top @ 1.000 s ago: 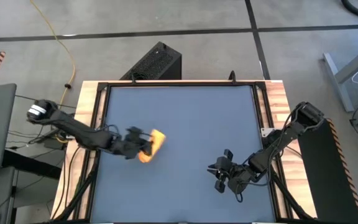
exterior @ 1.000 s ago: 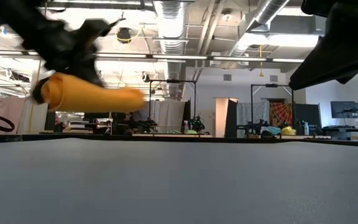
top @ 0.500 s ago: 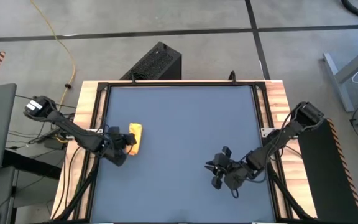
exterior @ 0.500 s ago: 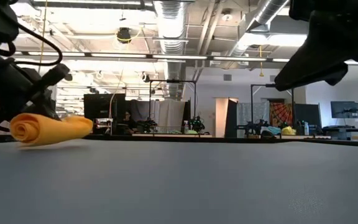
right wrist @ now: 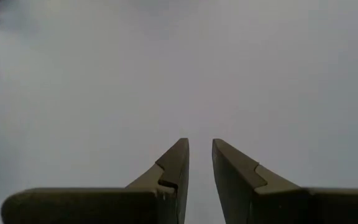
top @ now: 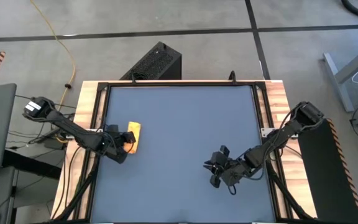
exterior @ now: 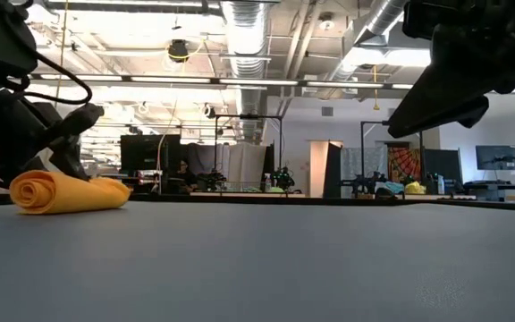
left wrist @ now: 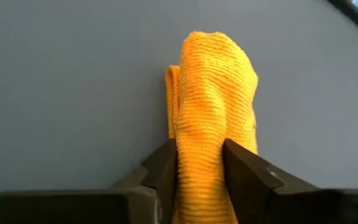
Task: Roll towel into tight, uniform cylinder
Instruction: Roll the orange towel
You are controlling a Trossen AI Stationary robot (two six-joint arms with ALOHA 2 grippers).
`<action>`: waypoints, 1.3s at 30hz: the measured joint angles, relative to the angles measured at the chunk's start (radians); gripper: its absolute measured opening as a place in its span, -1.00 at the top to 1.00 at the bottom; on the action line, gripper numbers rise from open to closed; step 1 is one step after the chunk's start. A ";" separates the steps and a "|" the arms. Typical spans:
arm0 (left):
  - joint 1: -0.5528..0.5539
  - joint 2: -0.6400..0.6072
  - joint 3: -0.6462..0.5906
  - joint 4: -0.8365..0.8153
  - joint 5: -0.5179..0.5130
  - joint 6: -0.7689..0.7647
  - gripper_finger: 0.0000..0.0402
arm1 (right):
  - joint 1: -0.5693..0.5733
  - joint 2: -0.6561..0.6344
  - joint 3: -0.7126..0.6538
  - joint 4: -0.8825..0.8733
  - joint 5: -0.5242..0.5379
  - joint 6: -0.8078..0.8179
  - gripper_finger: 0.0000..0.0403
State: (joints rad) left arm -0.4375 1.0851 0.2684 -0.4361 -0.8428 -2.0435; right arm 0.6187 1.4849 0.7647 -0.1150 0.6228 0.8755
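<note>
1. The towel (top: 132, 136), a bright yellow rolled cloth, lies on the dark blue mat (top: 185, 118) near the table's (top: 86, 99) left edge, at about nine o'clock from the mat's centre in the overhead view.
2. Its long axis runs roughly twelve to six o'clock in that view, tilted slightly. In the table-level view the spiral end of the roll (exterior: 34, 190) faces the camera side, and the roll rests flat on the mat.
3. The left end effector (left wrist: 199, 171) sits at the towel's nine o'clock side; its two fingers (left wrist: 166, 168) flank the roll and touch its sides, parted to the cloth's width.
4. The right end effector (top: 217, 172) hovers over the mat at about four o'clock from centre, well apart from the towel. Its fingers (right wrist: 176, 163) stand slightly apart with nothing between them.
</note>
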 joint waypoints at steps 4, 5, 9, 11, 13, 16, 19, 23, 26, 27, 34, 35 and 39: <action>0.000 -0.043 0.000 -0.074 0.003 0.054 0.33 | 0.000 0.000 0.000 0.008 -0.015 -0.021 0.52; 0.001 -0.059 0.000 -0.100 0.000 0.068 0.31 | 0.000 0.000 0.000 0.007 -0.017 -0.021 0.52; 0.001 -0.136 0.001 -0.187 0.013 0.072 0.21 | 0.000 0.000 0.000 0.008 -0.019 -0.028 0.52; 0.001 -0.181 0.001 -0.222 0.015 0.087 0.18 | 0.000 0.000 0.000 0.014 -0.019 -0.042 0.52; 0.001 -0.229 0.001 -0.247 0.008 0.116 0.15 | -0.004 0.000 0.000 0.021 -0.020 -0.047 0.52; 0.001 -0.309 0.001 -0.251 -0.025 0.187 0.13 | -0.013 0.000 0.000 0.022 -0.022 -0.048 0.52; 0.001 -0.389 0.008 -0.250 -0.064 0.294 0.13 | -0.022 0.000 0.000 0.022 -0.024 -0.051 0.52; 0.025 -0.458 0.051 -0.246 -0.108 0.505 0.14 | -0.036 0.000 0.000 0.041 -0.026 -0.070 0.52; 0.107 -0.451 0.082 -0.210 -0.101 0.703 0.17 | -0.059 0.000 0.000 0.051 -0.027 -0.080 0.52; 0.145 -0.441 0.086 -0.175 -0.078 0.785 0.18 | -0.069 0.000 0.000 0.052 -0.028 -0.084 0.52; 0.461 -0.315 0.147 -0.100 0.345 1.142 0.23 | -0.144 0.000 -0.001 0.101 -0.131 -0.103 0.52; 0.493 -0.304 0.166 -0.141 0.408 1.142 0.23 | -0.151 0.000 -0.001 0.106 -0.150 -0.111 0.52; 0.549 -0.293 0.245 -0.283 0.529 1.143 0.21 | -0.164 0.000 -0.001 0.108 -0.178 -0.146 0.52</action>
State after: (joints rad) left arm 0.1113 0.7921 0.5132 -0.7191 -0.3137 -0.9008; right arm 0.4546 1.4845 0.7639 -0.0066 0.4450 0.7294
